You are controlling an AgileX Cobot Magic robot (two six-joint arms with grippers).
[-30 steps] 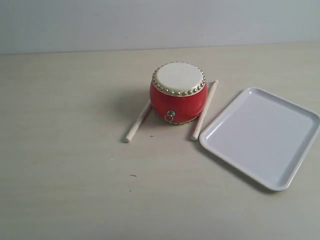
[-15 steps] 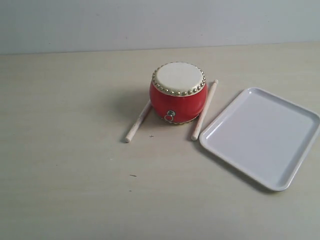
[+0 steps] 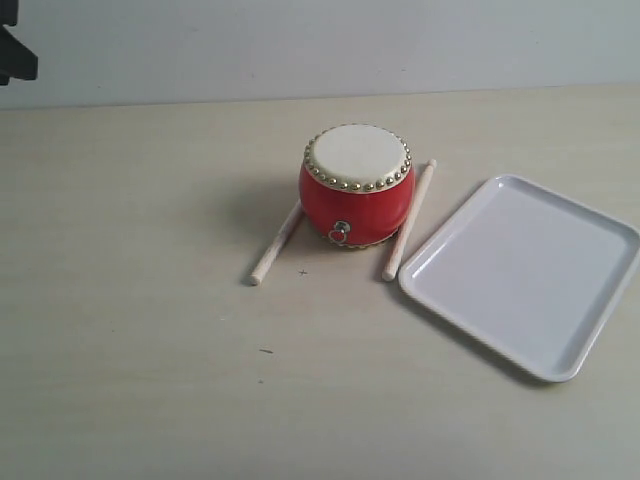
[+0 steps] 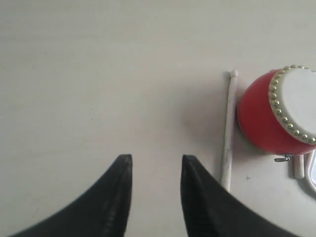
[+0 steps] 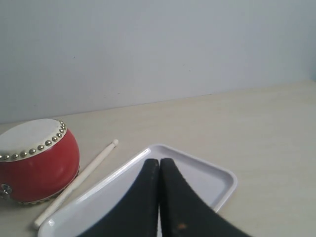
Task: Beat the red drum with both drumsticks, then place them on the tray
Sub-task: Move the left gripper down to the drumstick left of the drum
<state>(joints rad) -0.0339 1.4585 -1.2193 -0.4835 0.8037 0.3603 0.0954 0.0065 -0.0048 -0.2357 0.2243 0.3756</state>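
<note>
The red drum (image 3: pixel 356 187) stands upright mid-table, cream skin up. One drumstick (image 3: pixel 276 243) lies on the table against its left side, the other drumstick (image 3: pixel 409 221) against its right side, beside the white tray (image 3: pixel 525 270). A dark piece of the left arm (image 3: pixel 14 50) shows at the exterior view's top left corner. My left gripper (image 4: pixel 156 159) hangs open over bare table, apart from the drumstick (image 4: pixel 227 128) and the drum (image 4: pixel 276 111). My right gripper (image 5: pixel 159 161) is shut on nothing, above the tray (image 5: pixel 217 173), with the drum (image 5: pixel 37 158) and a drumstick (image 5: pixel 76 181) beside it.
A pale wall (image 3: pixel 320 40) runs behind the table's far edge. The table (image 3: pixel 140 380) is a light wood surface with bare stretches to the left of the drum and along the front.
A dark part of the left arm has come into the exterior view at the top left corner. Drum, sticks and tray have not moved.
</note>
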